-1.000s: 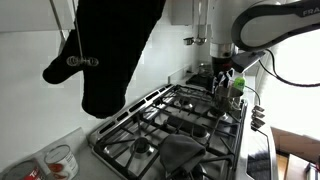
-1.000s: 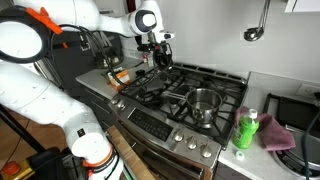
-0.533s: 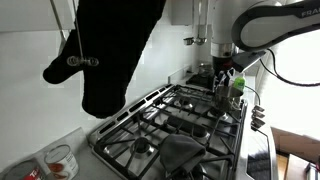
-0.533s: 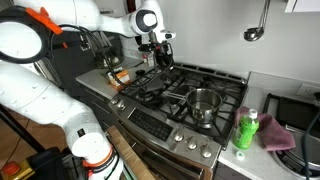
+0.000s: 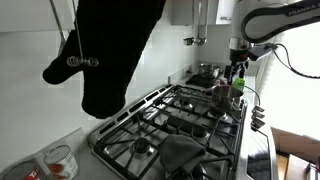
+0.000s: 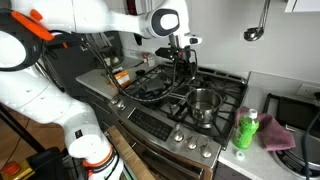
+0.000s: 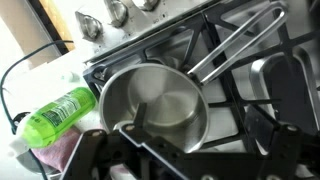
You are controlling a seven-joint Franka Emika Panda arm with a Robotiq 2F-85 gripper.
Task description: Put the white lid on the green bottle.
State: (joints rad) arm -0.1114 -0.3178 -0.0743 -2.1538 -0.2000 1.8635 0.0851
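- Now the tool (image 6: 186, 64) hovers over the stove (image 6: 150, 90), its fingers (image 7: 92, 150) spread wide.
- Pot (image 7: 155, 105) sits just below it.
- Bottle (image 6: 245, 128) rests beyond the pot, well apart from the tool, against a pink cloth (image 6: 272, 132).
- Lid: too small to make out.

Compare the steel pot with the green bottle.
The pot is shiny bare steel; the bottle is bright green. The pot is wide, open-topped and has a long handle; the bottle is narrow and has none. The pot sits on the stove; the bottle stands off it, beside a pink cloth. Both are containers and the bottle looks taller in an exterior view.
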